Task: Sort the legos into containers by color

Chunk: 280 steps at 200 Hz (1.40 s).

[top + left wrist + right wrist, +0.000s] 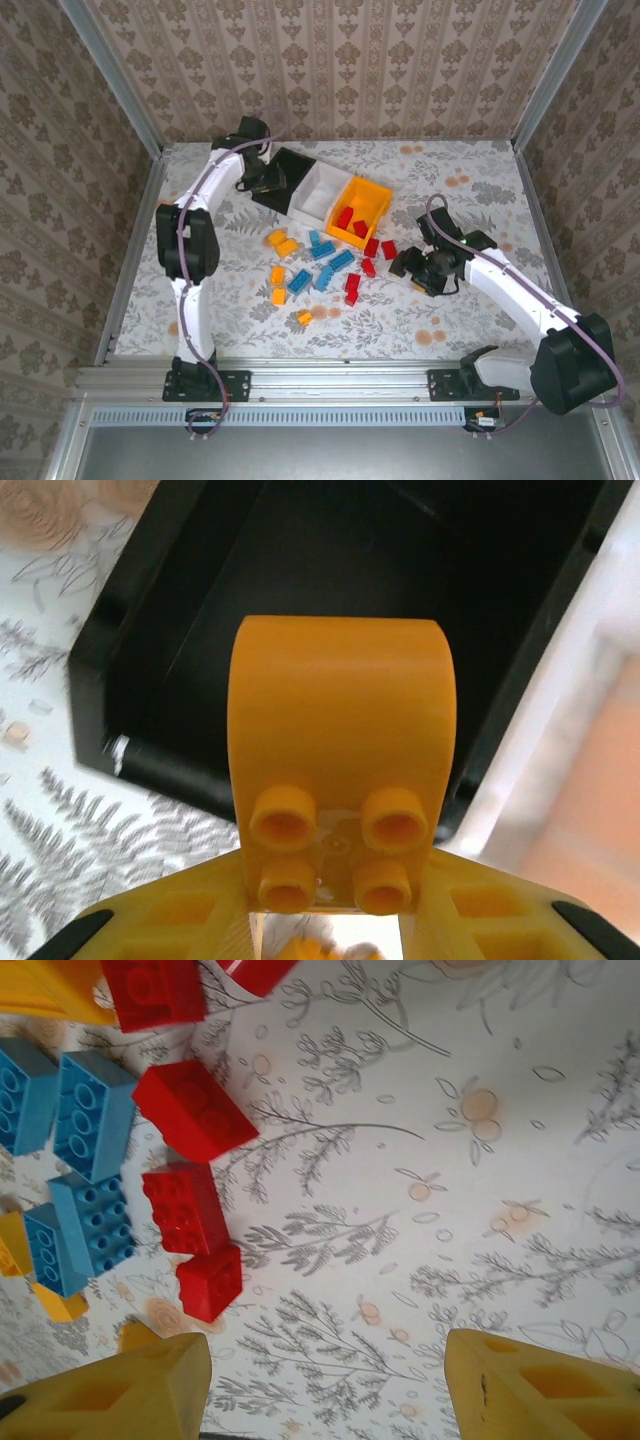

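Left gripper [335, 920] gripping brick [340, 730], orange, four studs

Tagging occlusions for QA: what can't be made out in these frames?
- Top external: black bin floor, partly hidden by the left gripper over it.
- Left wrist: much of the black bin's inside, blocked by the orange-yellow brick in the fingers; white bin blurred.
- Right wrist: top red brick cut off by the frame edge.
- Top external: studs on loose bricks, too small.
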### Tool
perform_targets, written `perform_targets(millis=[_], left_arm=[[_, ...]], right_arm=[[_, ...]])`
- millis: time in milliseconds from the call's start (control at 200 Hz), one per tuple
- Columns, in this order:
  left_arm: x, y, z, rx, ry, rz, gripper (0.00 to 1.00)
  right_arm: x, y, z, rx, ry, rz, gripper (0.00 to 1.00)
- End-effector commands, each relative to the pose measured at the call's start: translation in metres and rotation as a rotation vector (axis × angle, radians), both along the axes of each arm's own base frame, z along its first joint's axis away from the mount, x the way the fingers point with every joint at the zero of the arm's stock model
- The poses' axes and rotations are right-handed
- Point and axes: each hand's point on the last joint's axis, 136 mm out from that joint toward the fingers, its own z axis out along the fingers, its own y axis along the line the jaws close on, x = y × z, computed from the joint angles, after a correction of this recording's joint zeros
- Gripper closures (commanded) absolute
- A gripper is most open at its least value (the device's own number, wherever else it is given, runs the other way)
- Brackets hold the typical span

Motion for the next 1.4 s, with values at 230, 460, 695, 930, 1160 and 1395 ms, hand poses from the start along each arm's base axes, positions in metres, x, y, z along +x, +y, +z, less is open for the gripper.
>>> perform_targets(millis=[230, 460, 695, 930, 1160, 1395], left_arm=[[0.023, -0.017, -0.016, -0.085, 0.038, 0.003, 0.42], [0.016, -0.004, 0.003, -0.109, 0.027, 0.036, 0.34], [-0.021, 0.008, 0.036, -0.121, 0.004, 0.037, 0.33], [-0.095, 0.025, 0.037, -0.115, 0.015, 0.062, 0.33], [-0.156, 0.033, 0.017, -0.118, 0.061, 0.104, 0.33], [-0.184, 0.047, 0.014, -0.057, 0.069, 0.102, 0.33]], right_arm=[[-0.024, -0.021, -0.002, -0.071, 0.045, -0.060, 0.33], [-0.009, -0.021, -0.013, -0.112, 0.053, -0.011, 0.33], [0.034, -0.018, -0.029, -0.239, 0.072, 0.174, 0.33], [0.082, -0.003, -0.038, -0.267, 0.043, 0.289, 0.33], [0.111, -0.002, -0.057, -0.312, 0.079, 0.339, 0.35], [0.125, -0.003, -0.071, -0.332, 0.087, 0.373, 0.41]])
